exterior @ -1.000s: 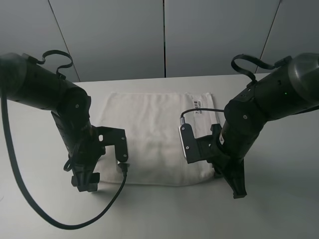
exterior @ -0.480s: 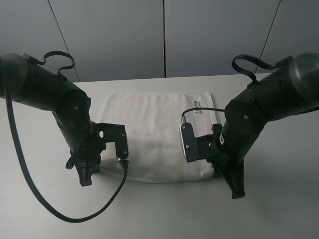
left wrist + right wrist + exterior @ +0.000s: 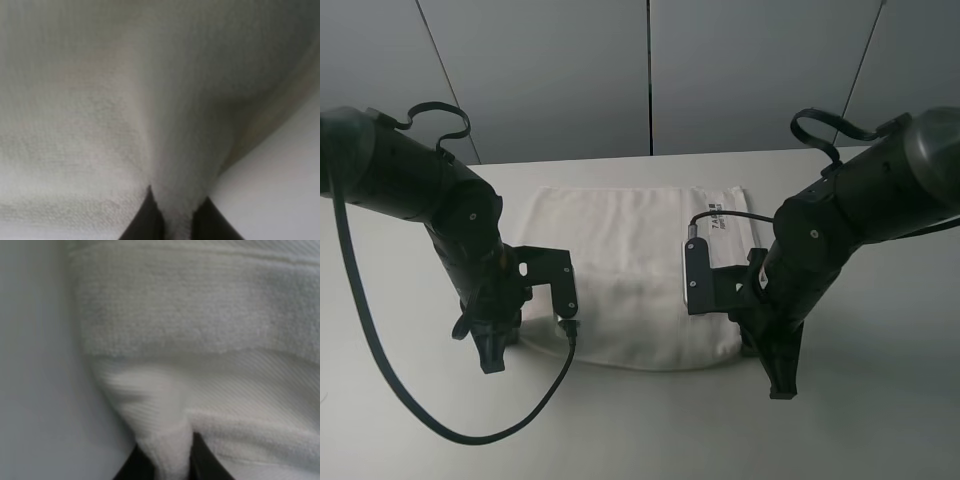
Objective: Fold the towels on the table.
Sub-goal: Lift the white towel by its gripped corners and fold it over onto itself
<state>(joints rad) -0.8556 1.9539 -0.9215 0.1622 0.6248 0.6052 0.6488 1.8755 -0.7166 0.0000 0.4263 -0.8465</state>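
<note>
The white towel point(image 3: 620, 250) lies flat in the middle of the white table point(image 3: 650, 430), its small printed label point(image 3: 725, 222) at the far right corner. My left gripper point(image 3: 492, 360) is at the towel's near left corner, my right gripper point(image 3: 780, 385) at its near right corner. In the left wrist view the gripper point(image 3: 177, 225) is shut on a fold of terry cloth point(image 3: 150, 100). In the right wrist view the gripper point(image 3: 167, 462) is shut on a pinched corner of the towel point(image 3: 200, 315), beside its ribbed band point(image 3: 250, 380).
A black cable point(image 3: 470, 435) from the left arm loops over the table in front of the towel's near left corner. Grey wall panels point(image 3: 650, 70) stand behind the table's far edge. Bare tabletop lies on all sides of the towel.
The left gripper has moved slightly away from the table's front edge, in against the towel's corner. The right gripper has shifted a little leftward. The towel's near edge has bunched slightly.
</note>
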